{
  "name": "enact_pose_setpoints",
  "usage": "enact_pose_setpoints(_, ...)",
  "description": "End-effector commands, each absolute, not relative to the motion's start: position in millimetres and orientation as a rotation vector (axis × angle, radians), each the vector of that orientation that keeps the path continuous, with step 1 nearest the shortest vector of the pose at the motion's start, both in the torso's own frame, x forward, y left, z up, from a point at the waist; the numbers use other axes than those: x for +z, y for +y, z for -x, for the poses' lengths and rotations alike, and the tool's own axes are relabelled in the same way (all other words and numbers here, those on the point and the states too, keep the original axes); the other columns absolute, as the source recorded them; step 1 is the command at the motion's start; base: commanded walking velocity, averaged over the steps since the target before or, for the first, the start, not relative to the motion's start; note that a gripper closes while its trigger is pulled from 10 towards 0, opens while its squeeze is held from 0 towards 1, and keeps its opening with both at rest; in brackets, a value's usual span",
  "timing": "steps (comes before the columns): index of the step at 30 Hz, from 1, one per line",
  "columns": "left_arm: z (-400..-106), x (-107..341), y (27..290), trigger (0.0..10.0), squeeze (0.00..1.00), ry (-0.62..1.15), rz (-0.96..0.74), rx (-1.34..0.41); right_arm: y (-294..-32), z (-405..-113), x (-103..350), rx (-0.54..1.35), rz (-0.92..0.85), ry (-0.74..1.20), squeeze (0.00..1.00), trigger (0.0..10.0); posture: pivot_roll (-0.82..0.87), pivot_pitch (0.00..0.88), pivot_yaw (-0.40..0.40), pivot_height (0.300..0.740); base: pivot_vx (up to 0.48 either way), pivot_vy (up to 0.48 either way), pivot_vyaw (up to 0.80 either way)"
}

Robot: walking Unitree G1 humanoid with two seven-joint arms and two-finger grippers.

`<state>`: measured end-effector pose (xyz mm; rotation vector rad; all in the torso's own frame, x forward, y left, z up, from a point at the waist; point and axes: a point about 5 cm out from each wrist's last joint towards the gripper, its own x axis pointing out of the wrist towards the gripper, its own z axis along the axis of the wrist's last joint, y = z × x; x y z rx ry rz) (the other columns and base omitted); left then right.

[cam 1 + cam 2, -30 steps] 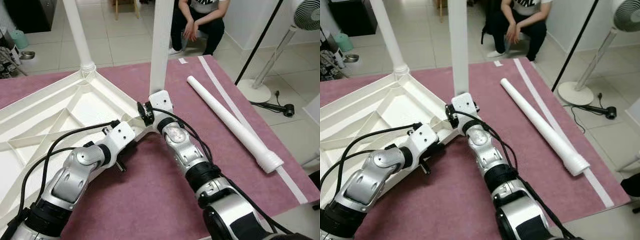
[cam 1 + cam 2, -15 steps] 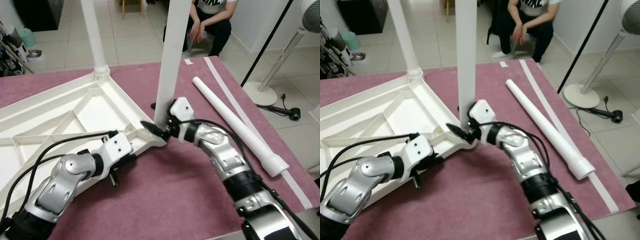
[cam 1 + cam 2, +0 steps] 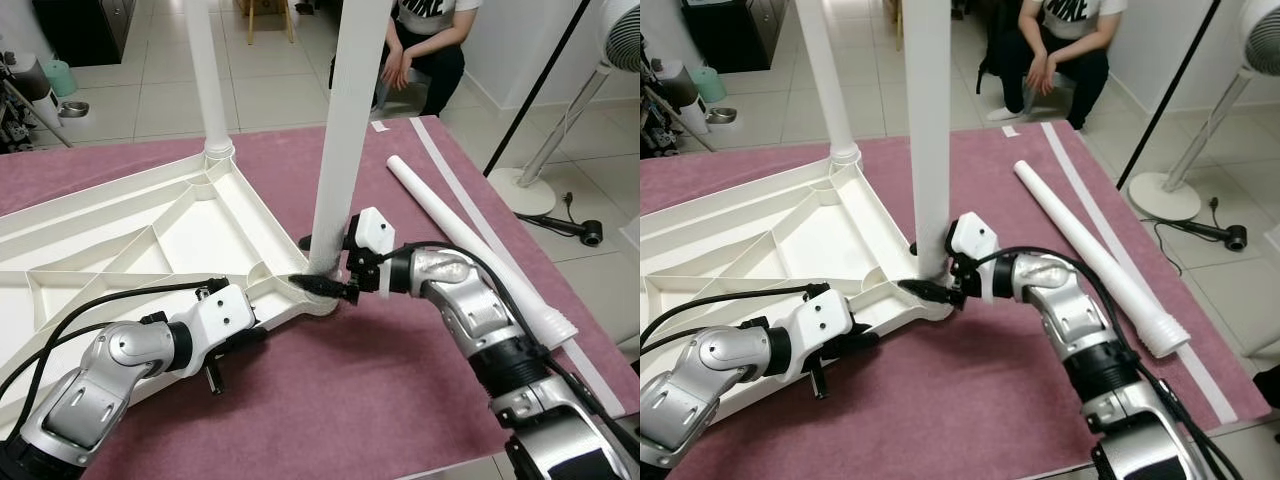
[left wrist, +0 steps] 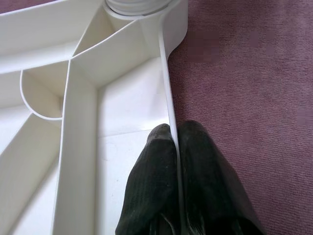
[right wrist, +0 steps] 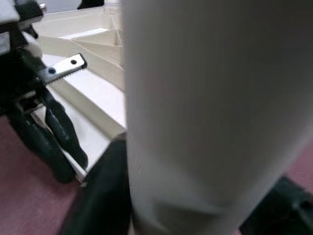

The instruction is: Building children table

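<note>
So the right gripper (image 3: 325, 287) is clamped around the very bottom of the near leg (image 3: 929, 130), one black finger on each side of the white tube right where it drops into the corner socket of the upside-down tabletop (image 3: 110, 240). A second ago that same wrist was tucked in low under the leg from about 6 o'clock; now the forearm has swung out and comes in from roughly 3 o'clock, still hanging onto the base. I'd read that as a twist of the leg, so it's probably being screwed or seated into the socket, not just held up. The leg looks upright and pretty much home. The left gripper (image 4: 175, 171) hasn't let go either: its two fingers pinch the thin outer rim of the tabletop, one inside the tray and one outside, at about 9 o'clock from the leg, basically bracing the piece so it doesn't spin on the mauve rug (image 3: 330, 420). Further out, a second leg (image 3: 207, 75) already stands in the far corner around 11 o'clock, and a spare leg (image 3: 1095, 260) lies flat on the rug off at 2 to 3 o'clock, well apart from everything. A person (image 3: 1055, 55) sits at the far edge, and a fan (image 3: 585, 60) stands beyond the rug.
</note>
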<state>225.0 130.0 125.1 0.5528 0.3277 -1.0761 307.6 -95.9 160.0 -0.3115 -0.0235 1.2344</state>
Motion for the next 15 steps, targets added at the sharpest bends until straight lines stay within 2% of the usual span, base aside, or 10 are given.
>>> enact_pose_setpoints(1,-223.8,147.7,116.8,10.0,0.0,0.191,-0.577,-1.146,-91.6,-313.5,156.9,1.164,0.297,-0.005,0.0,0.0,0.1,0.0,0.014,0.74,0.0,0.0,0.0)
enact_pose_setpoints(5,-225.7,149.1,114.5,10.0,0.0,0.179,-0.568,-1.133,-89.4,-316.7,153.8,1.103,0.288,0.004,0.0,0.0,0.1,0.0,0.014,0.74,0.0,0.0,0.0)
enact_pose_setpoints(6,-232.6,153.3,106.5,10.0,0.0,0.151,-0.537,-1.092,-82.3,-321.6,146.5,0.954,0.265,0.019,0.0,0.0,0.1,0.0,0.011,0.74,0.0,0.0,0.0)
enact_pose_setpoints(7,-235.4,154.9,103.3,10.0,0.0,0.144,-0.524,-1.077,-79.8,-323.2,144.2,0.899,0.256,0.024,0.0,0.0,0.1,0.0,0.011,0.74,0.0,0.0,0.0)
enact_pose_setpoints(11,-239.9,157.4,98.2,10.0,0.0,0.13,-0.509,-1.054,-77.2,-326.8,141.0,0.806,0.247,0.033,0.0,0.0,0.1,0.0,0.011,0.74,0.0,0.0,0.0)
enact_pose_setpoints(15,-256.5,163.1,87.4,10.0,0.0,0.111,-0.5,-0.946,-73.1,-333.9,134.8,0.556,0.252,0.048,0.0,0.0,0.09,0.0,0.017,0.74,0.0,0.0,0.0)
